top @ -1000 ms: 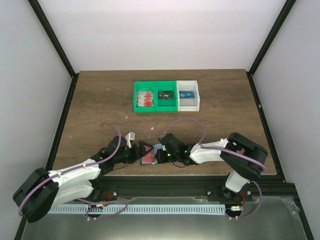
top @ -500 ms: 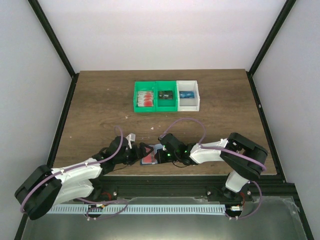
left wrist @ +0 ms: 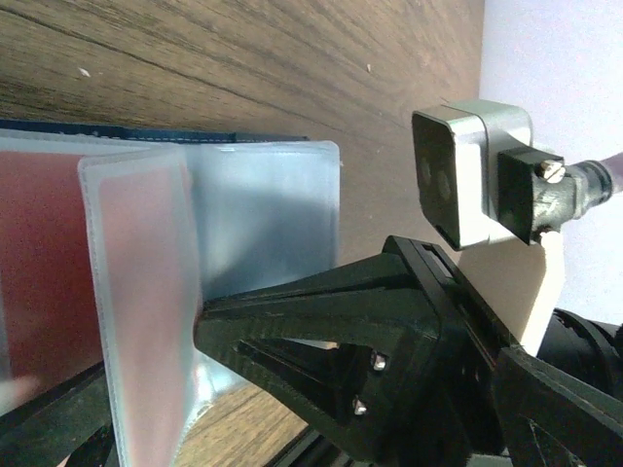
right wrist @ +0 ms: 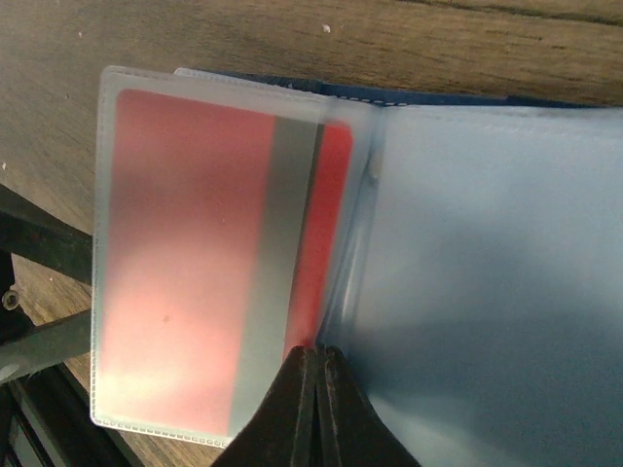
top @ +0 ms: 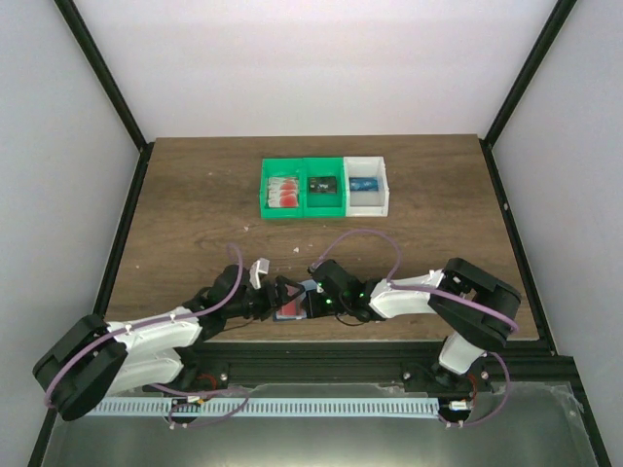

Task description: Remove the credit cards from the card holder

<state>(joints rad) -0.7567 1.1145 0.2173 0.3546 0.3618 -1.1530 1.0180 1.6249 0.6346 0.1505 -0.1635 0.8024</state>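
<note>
Card holder [top: 290,309] lay open on the table [top: 195,214] at 6 o'clock, near the front edge, with both of your arms bent low over it. Your left end effector [top: 275,300] sat on its 9 o'clock side and your right end effector [top: 310,302] on its 3 o'clock side, the two close together.

Seen from the left wrist, your left fingers [left wrist: 321,311] stood apart with a frosted plastic sleeve [left wrist: 146,321] upright between them. The upper finger's tip touched that sleeve, so the end effector was open rather than clamped.

Seen from the right wrist, your right fingers [right wrist: 292,409] were pressed together, their tips at the fold where the sleeves meet the blue-grey inner pocket [right wrist: 487,272]. Whether any plastic was nipped between them could not be told.

A red card [right wrist: 185,243] with a grey stripe sat inside the nearest sleeve, and the edge of a second red card [right wrist: 334,195] showed behind it.

At 12 o'clock on the table, well apart from the arms, a green bin [top: 304,212] held red-and-white cards [top: 283,191] in its left compartment and a dark card [top: 322,184] in its right. A white bin [top: 370,206] touching it at 3 o'clock held a blue card [top: 364,183].
</note>
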